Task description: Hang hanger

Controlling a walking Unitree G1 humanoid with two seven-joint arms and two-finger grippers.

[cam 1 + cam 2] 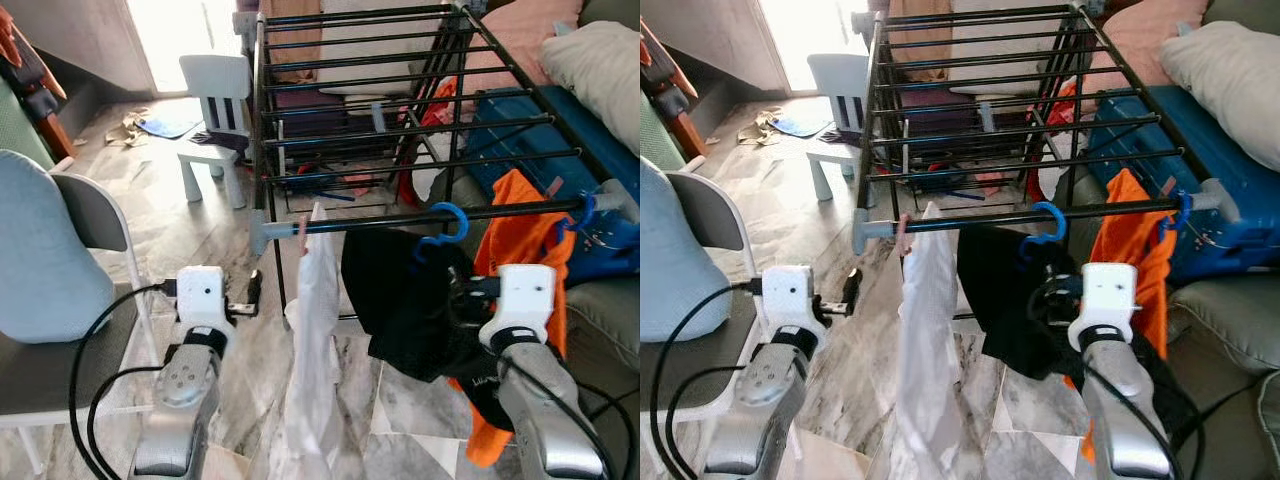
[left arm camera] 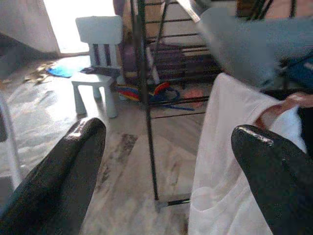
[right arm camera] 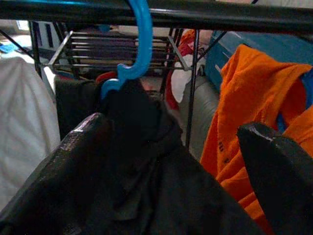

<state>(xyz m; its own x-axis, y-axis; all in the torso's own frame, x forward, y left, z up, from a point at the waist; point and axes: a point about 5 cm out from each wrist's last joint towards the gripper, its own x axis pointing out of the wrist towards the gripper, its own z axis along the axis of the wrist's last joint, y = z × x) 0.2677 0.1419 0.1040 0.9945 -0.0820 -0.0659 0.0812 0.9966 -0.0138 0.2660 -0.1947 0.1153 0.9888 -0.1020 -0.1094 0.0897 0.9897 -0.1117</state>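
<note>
Black metal bars of the drying rack (image 1: 400,100) stand ahead of you, with a white child's chair (image 1: 214,110) behind it on the tiled floor, a grey chair (image 1: 60,290) at your left, and a white garment (image 1: 318,330) and an orange shirt (image 1: 520,230) hanging from the front bar. Your blue hanger (image 1: 446,226), carrying a black garment (image 1: 410,300), is hooked over that front bar between the white and orange pieces. Your right gripper (image 3: 171,161) sits just below the hook with fingers (image 3: 68,166) spread wide either side of the black garment, clamping nothing; your left gripper (image 2: 166,166) hangs open beside the white garment.
</note>
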